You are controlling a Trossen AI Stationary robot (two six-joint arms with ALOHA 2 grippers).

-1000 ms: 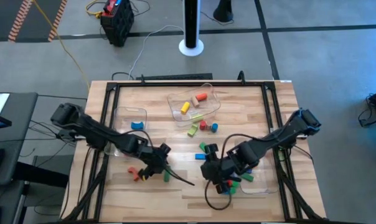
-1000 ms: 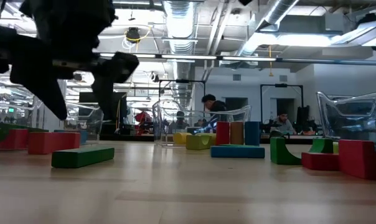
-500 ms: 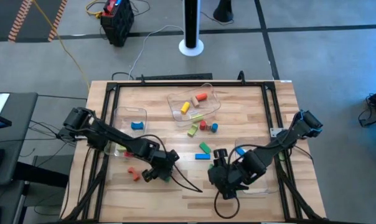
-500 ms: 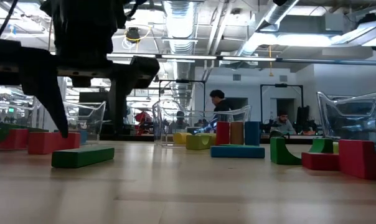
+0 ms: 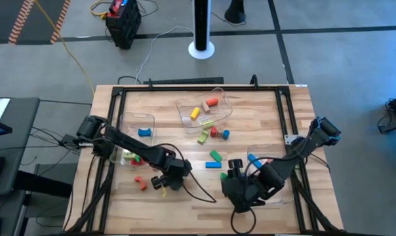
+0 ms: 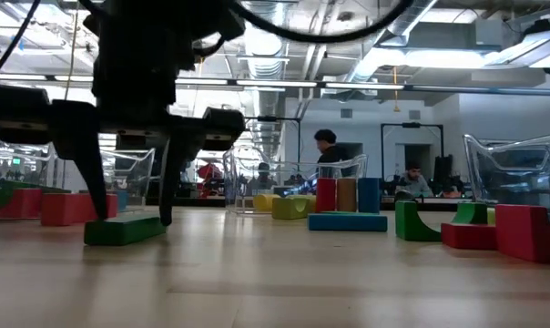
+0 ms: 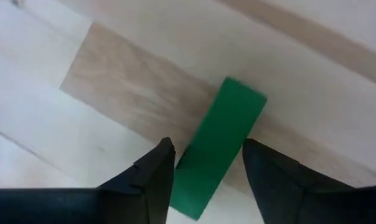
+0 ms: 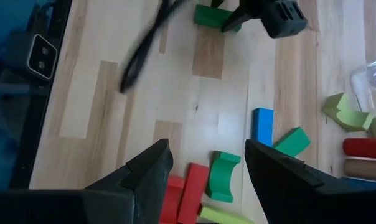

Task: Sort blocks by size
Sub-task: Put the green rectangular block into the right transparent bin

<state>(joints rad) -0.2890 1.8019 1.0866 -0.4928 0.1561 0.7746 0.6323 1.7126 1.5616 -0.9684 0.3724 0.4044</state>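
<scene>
A green bar block (image 7: 220, 147) lies flat on the table near its front left. My left gripper (image 7: 208, 146) points down over it, open, with one finger beside each long side; the low view shows both fingertips (image 6: 99, 211) down at table level beside the bar (image 6: 122, 230). My right gripper (image 8: 208, 149) hangs open above red blocks (image 8: 189, 186), a green arch (image 8: 221, 177) and a blue bar (image 8: 261, 127) at the front right (image 5: 240, 196). More blocks (image 5: 214, 133) lie around the table's middle. My left gripper comes down from above with its fingers lying across the green bar, one close to each long side (image 7: 187, 163) near the bar's near end. The bar lies flat on the table. I cannot tell whether the fingers touch it.
A clear bin (image 5: 204, 110) with yellow and orange blocks stands at the far middle, and another (image 5: 138, 124) with a blue block at the left. A third clear bin (image 5: 277, 193) sits at the front right. Red and orange blocks (image 5: 140, 183) lie left of my left gripper.
My left gripper has moved toward the table's right edge and down, rolling about its own line, until its fingers stand astride the green bar; the gap between them has narrowed. My right gripper has drifted toward the near edge, still open. The green bar has shifted and turned slightly; the other blocks have stayed put.
</scene>
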